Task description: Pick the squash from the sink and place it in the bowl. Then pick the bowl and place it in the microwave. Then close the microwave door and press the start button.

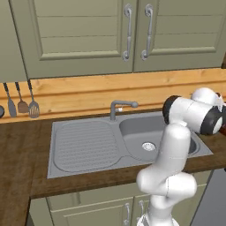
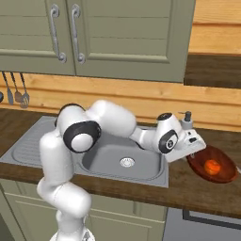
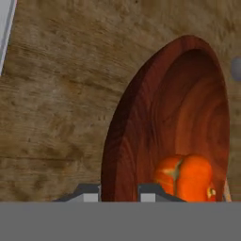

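Note:
The orange-red squash lies inside the reddish-brown bowl, which is held tilted above the wooden counter to the right of the sink. My gripper reaches down over the bowl's left rim. In the hand view one fingertip is outside the rim and the other inside, pressed close on the wall. The squash is just beyond the inner finger, not touched. The sink's basin holds nothing. The microwave and its door are out of view.
A bent faucet stands behind the basin and the ribbed drainboard lies to its left. Utensils hang on the wall at far left. Cabinet doors are overhead. A small dispenser stands behind my hand.

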You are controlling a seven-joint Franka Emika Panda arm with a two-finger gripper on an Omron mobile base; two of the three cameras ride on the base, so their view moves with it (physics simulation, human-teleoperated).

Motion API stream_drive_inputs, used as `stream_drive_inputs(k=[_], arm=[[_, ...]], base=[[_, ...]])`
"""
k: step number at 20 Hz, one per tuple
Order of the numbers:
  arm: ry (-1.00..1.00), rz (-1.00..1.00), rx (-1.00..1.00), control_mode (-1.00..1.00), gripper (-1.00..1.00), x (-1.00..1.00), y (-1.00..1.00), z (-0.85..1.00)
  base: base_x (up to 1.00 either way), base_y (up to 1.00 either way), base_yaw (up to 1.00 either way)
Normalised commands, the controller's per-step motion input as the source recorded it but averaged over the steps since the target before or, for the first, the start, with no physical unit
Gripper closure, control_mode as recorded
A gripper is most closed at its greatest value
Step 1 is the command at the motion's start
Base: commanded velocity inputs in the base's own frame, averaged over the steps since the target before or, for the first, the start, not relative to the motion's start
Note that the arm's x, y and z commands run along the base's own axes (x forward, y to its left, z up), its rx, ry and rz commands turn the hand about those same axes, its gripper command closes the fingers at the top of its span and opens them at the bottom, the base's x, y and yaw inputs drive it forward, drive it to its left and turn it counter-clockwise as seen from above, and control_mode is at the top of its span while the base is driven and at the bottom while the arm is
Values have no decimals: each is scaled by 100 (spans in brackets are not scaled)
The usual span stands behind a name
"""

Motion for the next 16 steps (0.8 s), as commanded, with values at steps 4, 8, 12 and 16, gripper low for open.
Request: stream_drive_inputs(k=[4, 8, 12, 16], arm=[[6, 16, 0, -100, 100, -75, 75, 100], [9, 15, 0, -100, 100, -78, 78, 100], [14, 12, 0, -100, 100, -70, 76, 100], [15, 10, 0, -100, 100, -54, 71, 100]], base=[[0, 0, 0], [0, 0, 0], [0, 0, 0], [0, 0, 0]])
